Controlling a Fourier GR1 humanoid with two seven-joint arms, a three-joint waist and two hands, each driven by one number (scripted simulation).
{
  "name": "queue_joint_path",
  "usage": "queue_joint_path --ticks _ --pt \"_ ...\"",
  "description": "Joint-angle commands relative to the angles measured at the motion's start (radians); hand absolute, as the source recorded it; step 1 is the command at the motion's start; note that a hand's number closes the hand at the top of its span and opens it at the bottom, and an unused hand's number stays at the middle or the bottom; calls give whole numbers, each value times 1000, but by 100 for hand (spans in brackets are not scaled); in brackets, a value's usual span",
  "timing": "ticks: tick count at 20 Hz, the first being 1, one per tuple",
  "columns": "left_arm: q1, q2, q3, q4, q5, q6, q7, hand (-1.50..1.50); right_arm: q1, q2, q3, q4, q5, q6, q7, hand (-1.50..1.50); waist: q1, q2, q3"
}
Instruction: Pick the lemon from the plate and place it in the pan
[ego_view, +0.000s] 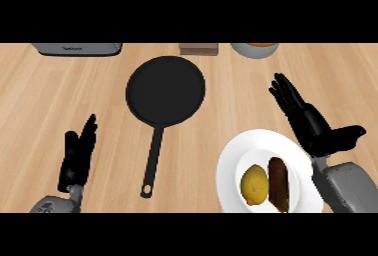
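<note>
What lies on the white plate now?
On the plate sit a yellow lemon and, right of it, a dark brown oblong item. Nothing covers them; the plate's lower rim is out of view.

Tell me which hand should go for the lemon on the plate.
Right. The right hand is open beside the plate holding the lemon; the left hand rests to the left of the pan.

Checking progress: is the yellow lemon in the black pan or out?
Out. The yellow lemon lies on the round white plate beside a brown oblong item; the black frying pan holds nothing.
</note>
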Motion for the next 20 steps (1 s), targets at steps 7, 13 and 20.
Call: queue_joint_path --ticks 7,13,20 --pt "-73 15 115 -148 123 -78 -49 0 195 -139 -118 -127 170 -249 43 150 -84 -60 -14" --pt "-43 74 186 -182 177 -125 -38 0 569 -161 -79 -431 354 -435 -39 -150 -108 -63 -11" --pt "-45 33 150 -198 165 -134 -47 0 875 -357 -119 -746 561 -471 69 -150 -72 -47 -11"
